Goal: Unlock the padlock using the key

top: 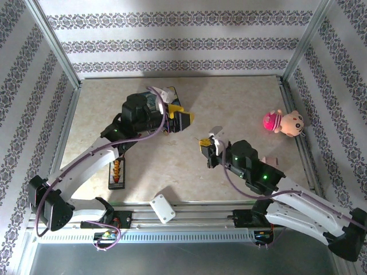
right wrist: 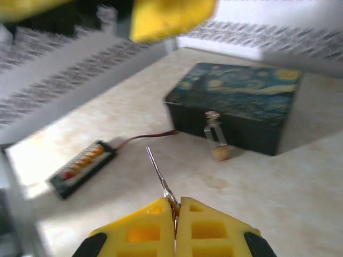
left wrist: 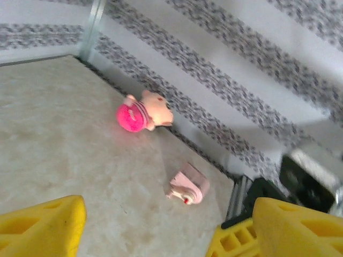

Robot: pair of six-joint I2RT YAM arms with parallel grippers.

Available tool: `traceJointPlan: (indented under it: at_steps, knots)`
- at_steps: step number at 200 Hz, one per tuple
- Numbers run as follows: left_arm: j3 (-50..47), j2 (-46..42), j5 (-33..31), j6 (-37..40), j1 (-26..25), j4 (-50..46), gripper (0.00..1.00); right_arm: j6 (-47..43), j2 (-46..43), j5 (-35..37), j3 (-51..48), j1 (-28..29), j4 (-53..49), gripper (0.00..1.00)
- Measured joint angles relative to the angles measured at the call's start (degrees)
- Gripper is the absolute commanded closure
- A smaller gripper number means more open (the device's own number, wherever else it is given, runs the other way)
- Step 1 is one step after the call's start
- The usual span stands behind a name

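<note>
- My right gripper [right wrist: 176, 208] is squeezed tight on the key [right wrist: 158, 170]. The thin key pokes out past my yellow fingertips.
- The padlock [right wrist: 217, 144] hangs on the front of the starry painted box [right wrist: 241, 99]. It is well away from the key's tip.
- My left gripper [left wrist: 169, 219] is wide open with nothing in it.
- A pink toy [left wrist: 142, 115] lies by the wall.
</note>
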Motion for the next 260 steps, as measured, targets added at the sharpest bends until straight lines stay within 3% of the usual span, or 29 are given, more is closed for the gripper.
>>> traceJointPlan:
  at_steps: [37,81,176,202,260]
  knots:
    - [5.9,3.3,-1.2,-5.9,0.9,-6.5,0.32,-14.0,4.7,14.1,-1.1,3.7,9.8,1.0]
    - [11.1,10.5,3.1,-9.4,0.9,-13.0,0.44,-22.9,8.3,20.2,-1.7,3.8,18.8,1.0]
    - [12.3,14.4,11.5,-13.4,0.9,-17.6,0.56,-25.1,9.7,22.4,-3.0,3.8,24.2,1.0]
    - [12.3,15.2,13.2,-14.3,1.0,-17.4,0.67,-25.1,10.9,22.4,-3.0,3.8,24.2,1.0]
    - [12.3,15.8,15.5,-15.4,0.9,-17.2,0.78,-25.0,12.8,22.4,-3.0,3.8,24.2,1.0]
